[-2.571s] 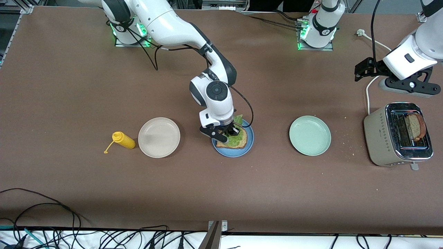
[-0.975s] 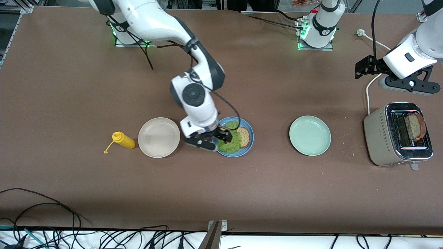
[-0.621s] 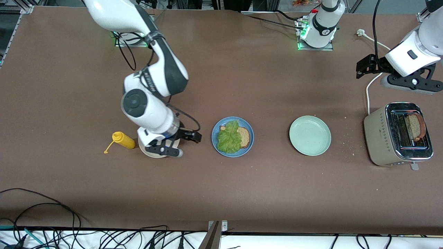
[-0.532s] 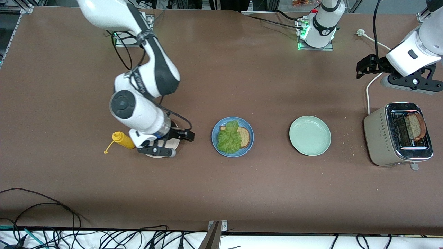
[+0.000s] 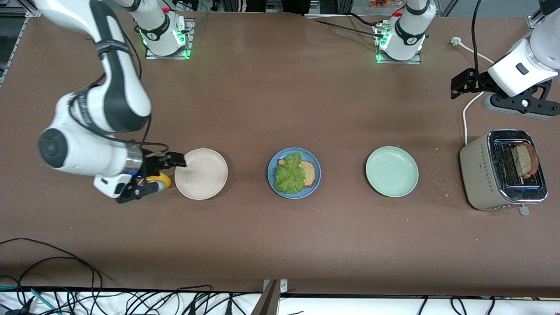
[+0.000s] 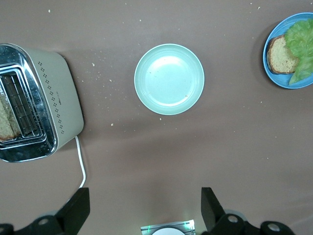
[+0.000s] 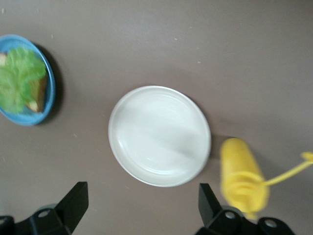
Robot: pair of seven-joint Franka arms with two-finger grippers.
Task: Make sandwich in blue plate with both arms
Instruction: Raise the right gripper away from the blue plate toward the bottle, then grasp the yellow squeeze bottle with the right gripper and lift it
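Blue plate [image 5: 294, 173] sits mid-tabletop, between the beige plate [image 5: 201, 173] and the green plate [image 5: 392, 171]. On it you see one bread slice [image 5: 308, 172] with a lettuce leaf [image 5: 288, 174] covering most of it; no top slice is on yet. The second slice [image 5: 523, 160] stands in the toaster [image 5: 503, 169] at the left arm's end of the tabletop.

Your right end effector [image 5: 151, 173] hangs over the yellow bottle [image 5: 162, 180], just beside the beige plate; fingers apart, nothing between them. Right wrist view confirms this: beige plate [image 7: 159, 135] centred, bottle [image 7: 243, 176] beside it, blue plate [image 7: 27, 80] at the frame edge.

Your left end effector [image 5: 492, 92] is up over the tabletop near the toaster, fingers [image 6: 76, 210] apart and empty. Its wrist view shows the green plate [image 6: 169, 79], the toaster [image 6: 35, 102] and part of the blue plate [image 6: 289, 50].

Crumbs are scattered around the green plate and toaster.
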